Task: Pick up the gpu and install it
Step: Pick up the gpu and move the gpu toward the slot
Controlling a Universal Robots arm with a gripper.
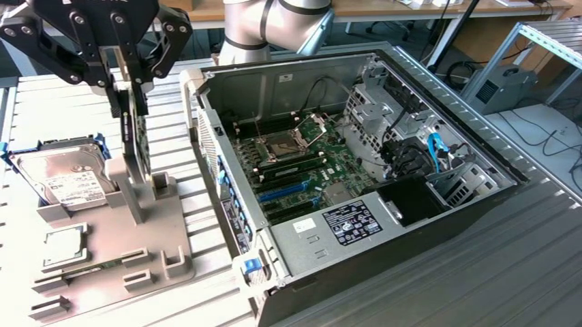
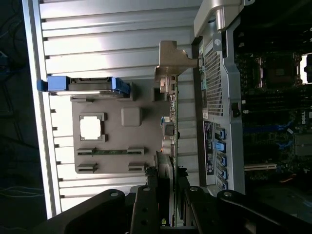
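Note:
The gpu (image 1: pixel 135 146) is a thin dark card held on edge above the grey parts holder (image 1: pixel 109 238), at the exterior view's left. The wrist view looks along its edge (image 2: pixel 174 122), with the silvery bracket (image 2: pixel 168 63) at its far end. My gripper (image 1: pixel 130 112) hangs over the card's upper edge. Its black fingers (image 2: pixel 148 200) reach down on either side of the card. The gripper (image 2: pixel 167 178) is closed on the gpu.
The holder (image 2: pixel 112 161) carries a hard drive (image 1: pixel 64 177) in blue rails, a square CPU chip (image 1: pixel 65 246) and a memory stick (image 2: pixel 109 152). The open computer case (image 1: pixel 364 170) lies just beside it, with blue motherboard slots (image 1: pixel 286 191). Ribbed aluminium table all around.

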